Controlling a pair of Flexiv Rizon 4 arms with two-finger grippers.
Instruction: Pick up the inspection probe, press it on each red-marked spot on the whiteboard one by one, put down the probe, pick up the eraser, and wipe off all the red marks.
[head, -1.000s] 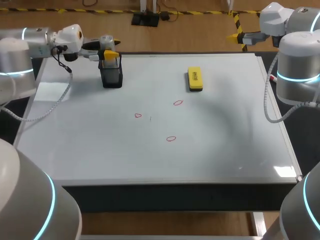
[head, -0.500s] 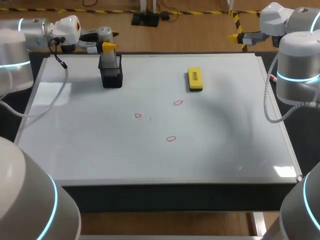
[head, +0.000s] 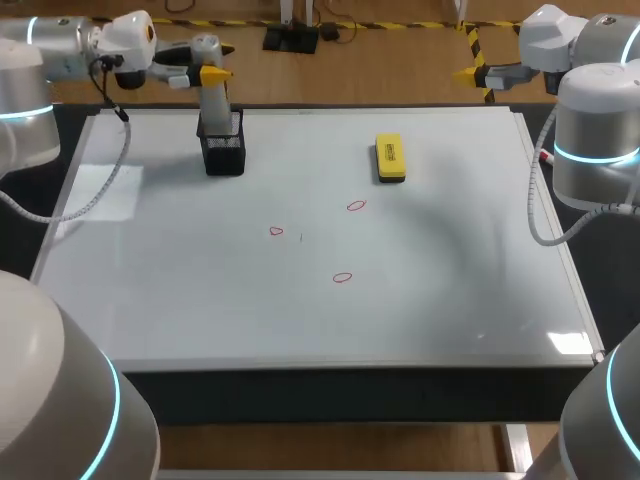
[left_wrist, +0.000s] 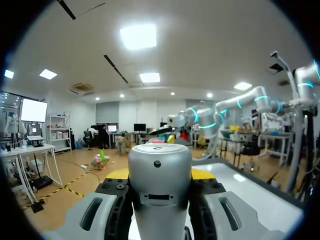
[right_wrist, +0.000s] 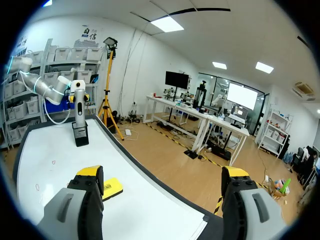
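My left gripper is shut on the inspection probe, a grey cylinder held upright with its lower end at the mouth of the black mesh holder. In the left wrist view the probe fills the gap between the fingers of that gripper. The yellow eraser lies at the back of the whiteboard. Three red marks sit mid-board. My right gripper stands open and empty off the board's far right corner, with the eraser ahead of it.
The holder stands near the board's back left corner, with my left arm reaching in from its left. My right arm hangs over the board's right edge.
My left gripper has risen and drawn back, lifting the probe up out of the holder. The right arm has not moved.
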